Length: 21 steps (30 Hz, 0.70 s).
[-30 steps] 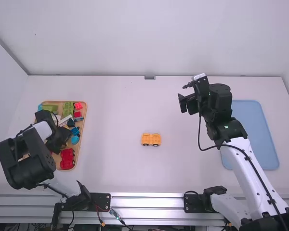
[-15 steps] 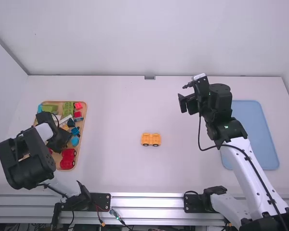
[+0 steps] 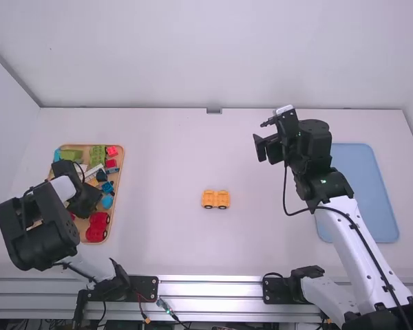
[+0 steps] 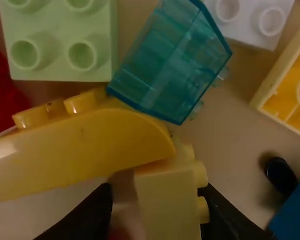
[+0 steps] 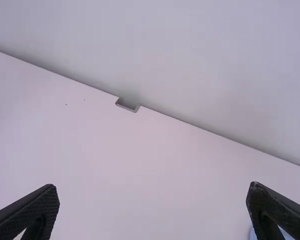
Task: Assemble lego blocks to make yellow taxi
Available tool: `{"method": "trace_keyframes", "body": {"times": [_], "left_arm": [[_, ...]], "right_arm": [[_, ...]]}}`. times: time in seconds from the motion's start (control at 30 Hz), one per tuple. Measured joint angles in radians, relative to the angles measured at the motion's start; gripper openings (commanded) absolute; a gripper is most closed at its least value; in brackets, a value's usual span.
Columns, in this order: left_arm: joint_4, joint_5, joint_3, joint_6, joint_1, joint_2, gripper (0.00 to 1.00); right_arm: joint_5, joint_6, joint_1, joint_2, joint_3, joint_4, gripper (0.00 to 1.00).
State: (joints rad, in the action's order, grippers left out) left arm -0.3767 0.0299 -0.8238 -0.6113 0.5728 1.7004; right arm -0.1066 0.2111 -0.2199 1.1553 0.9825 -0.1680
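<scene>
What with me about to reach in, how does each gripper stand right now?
Left gripper: open, a pale yellow studded plastic brick between its fingers, a gap on one side.
Right gripper: open, holding nothing.

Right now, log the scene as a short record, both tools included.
left tool: open, over wooden tray
between its fingers: pale yellow plastic block
right tool: open, nothing between fingers
mid-table: yellow-orange wheeled base
also in tray: translucent teal block, red wheeled piece
right side: flat light-blue tray
</scene>
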Motion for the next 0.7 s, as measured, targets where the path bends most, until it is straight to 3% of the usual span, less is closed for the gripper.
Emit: {"method": "trace_keyframes", "body": {"times": [0.47,0.7], "left_arm": [[0.014,-0.007,0.003,-0.002,0.0,0.0,0.24],[0.037,-0.007,0.007,0.006,0.0,0.0,0.25]], "right_arm": [[-0.003,0.002,0.0,0.0,0.0,0.0,0.99],[-0.003,0.0,0.0,0.0,0.0,0.0,0.99]]}}
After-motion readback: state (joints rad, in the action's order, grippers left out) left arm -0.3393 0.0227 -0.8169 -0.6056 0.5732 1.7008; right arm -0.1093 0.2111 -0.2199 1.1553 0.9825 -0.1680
